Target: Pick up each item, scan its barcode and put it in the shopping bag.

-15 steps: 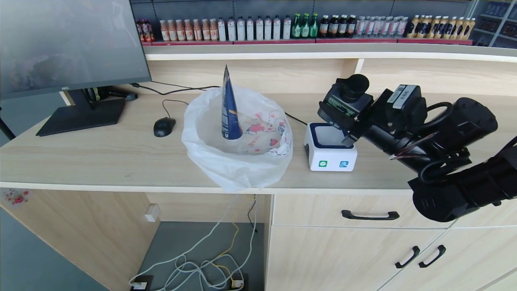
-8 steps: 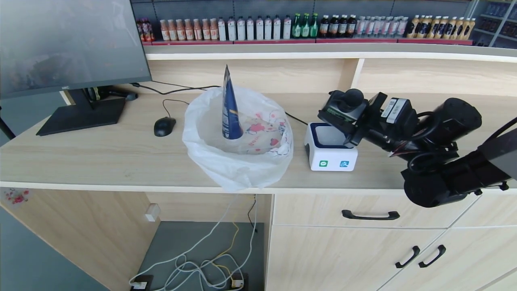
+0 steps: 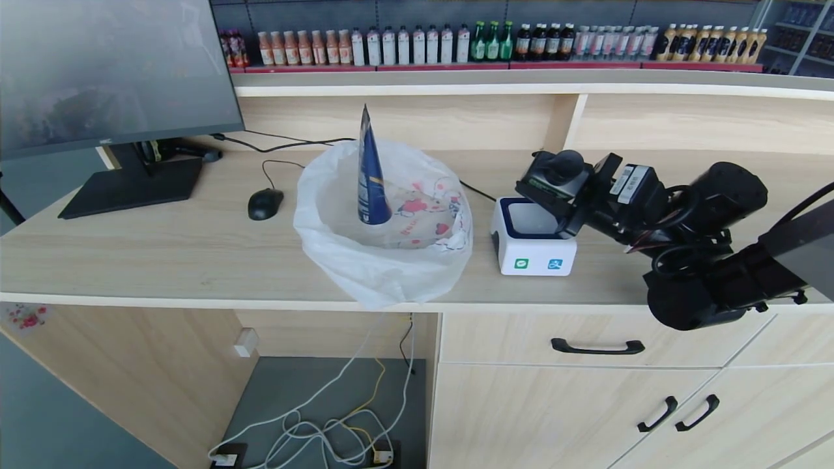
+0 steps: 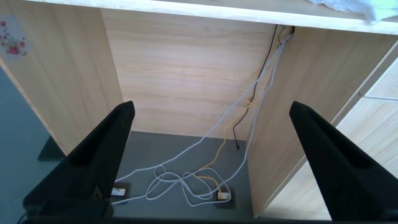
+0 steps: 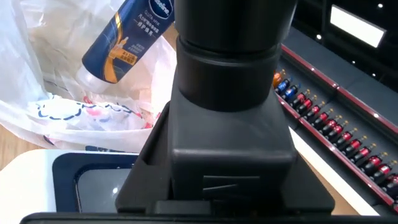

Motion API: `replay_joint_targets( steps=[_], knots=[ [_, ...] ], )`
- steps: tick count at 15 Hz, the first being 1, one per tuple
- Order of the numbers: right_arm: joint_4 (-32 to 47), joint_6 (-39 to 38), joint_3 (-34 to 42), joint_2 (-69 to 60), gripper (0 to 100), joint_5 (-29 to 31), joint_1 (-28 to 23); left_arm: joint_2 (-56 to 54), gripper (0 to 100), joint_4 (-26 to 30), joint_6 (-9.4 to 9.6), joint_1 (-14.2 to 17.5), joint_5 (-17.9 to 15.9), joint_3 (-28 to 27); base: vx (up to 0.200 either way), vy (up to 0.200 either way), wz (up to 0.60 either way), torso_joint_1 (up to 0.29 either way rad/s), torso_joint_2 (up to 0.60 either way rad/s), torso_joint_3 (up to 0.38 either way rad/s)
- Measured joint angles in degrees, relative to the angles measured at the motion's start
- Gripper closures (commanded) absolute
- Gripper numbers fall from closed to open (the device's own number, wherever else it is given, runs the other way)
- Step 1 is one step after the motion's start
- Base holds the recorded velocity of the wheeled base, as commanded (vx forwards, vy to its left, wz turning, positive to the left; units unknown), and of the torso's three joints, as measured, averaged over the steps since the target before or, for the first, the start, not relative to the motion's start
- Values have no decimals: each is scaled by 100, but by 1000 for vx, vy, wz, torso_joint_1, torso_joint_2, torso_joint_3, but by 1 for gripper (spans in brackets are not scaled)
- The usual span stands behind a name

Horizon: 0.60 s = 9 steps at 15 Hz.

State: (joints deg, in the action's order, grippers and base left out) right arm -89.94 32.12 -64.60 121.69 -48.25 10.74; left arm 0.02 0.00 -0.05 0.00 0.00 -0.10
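Observation:
My right gripper (image 3: pixel 576 198) is shut on a black bottle (image 3: pixel 554 177) with a round cap, held tilted just above the white barcode scanner (image 3: pixel 533 253) on the counter. In the right wrist view the black bottle (image 5: pixel 230 112) hangs over the scanner's dark window (image 5: pixel 68 183). Left of the scanner stands the white shopping bag (image 3: pixel 371 267), and a blue tube (image 3: pixel 370 176) stands in it, tip up. That blue tube (image 5: pixel 121 43) and the bag (image 5: pixel 37 99) also lie beyond the bottle. My left gripper (image 4: pixel 208 162) is open below the counter, nothing between its fingers.
A monitor (image 3: pixel 111 71) and a mouse (image 3: pixel 264 204) sit on the counter's left part. A shelf of drink bottles (image 3: pixel 495 42) runs along the back. Drawers with black handles (image 3: pixel 596 346) are under the scanner. Loose cables (image 4: pixel 186 180) lie on the floor beneath.
My right arm has come down and drawn back a little with the black bottle, bringing it closer over the scanner. The bag and the tube have not moved.

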Motion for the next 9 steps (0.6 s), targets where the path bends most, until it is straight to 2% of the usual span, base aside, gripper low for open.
replay_joint_targets(
  steps=[9],
  knots=[
    [-5,89,93,17,100,0,94,0,0,0,0,0,0,0,0,0,0,0,0,0]
  ],
)
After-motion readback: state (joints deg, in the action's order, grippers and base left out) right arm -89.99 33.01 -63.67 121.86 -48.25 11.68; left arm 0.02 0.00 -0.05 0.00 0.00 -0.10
